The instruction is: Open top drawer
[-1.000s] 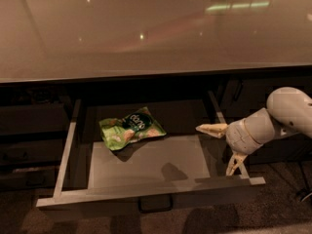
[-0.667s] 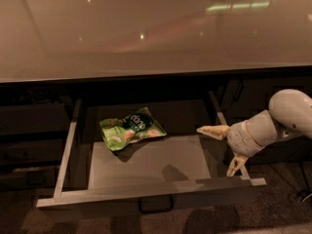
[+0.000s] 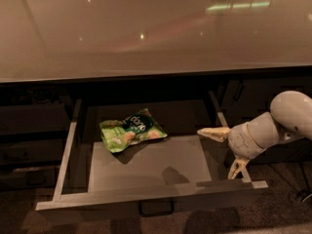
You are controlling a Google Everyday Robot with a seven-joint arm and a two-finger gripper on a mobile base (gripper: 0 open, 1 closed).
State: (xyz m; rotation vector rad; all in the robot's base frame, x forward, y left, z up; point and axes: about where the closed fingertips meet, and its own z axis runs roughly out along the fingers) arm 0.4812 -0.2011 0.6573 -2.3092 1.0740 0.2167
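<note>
The top drawer (image 3: pixel 151 197) stands pulled out below the countertop, showing its grey floor, pale side rails and the small centre pull (image 3: pixel 156 207) on its front. A green snack bag (image 3: pixel 131 129) lies inside at the back left. My gripper (image 3: pixel 216 153) is at the drawer's right side, near the front right corner. It is open and holds nothing: one pale finger (image 3: pixel 213 132) points left over the drawer's interior, the other (image 3: pixel 237 168) points down just inside the right rail.
A glossy beige countertop (image 3: pixel 156 33) overhangs the drawer. Dark cabinet fronts (image 3: pixel 34 130) flank it on the left and on the right (image 3: pixel 253 101). A speckled floor (image 3: pixel 282 213) lies below. My white arm (image 3: pixel 287 118) comes in from the right edge.
The drawer front and my gripper have crept slightly towards the camera. The snack bag has not shifted.
</note>
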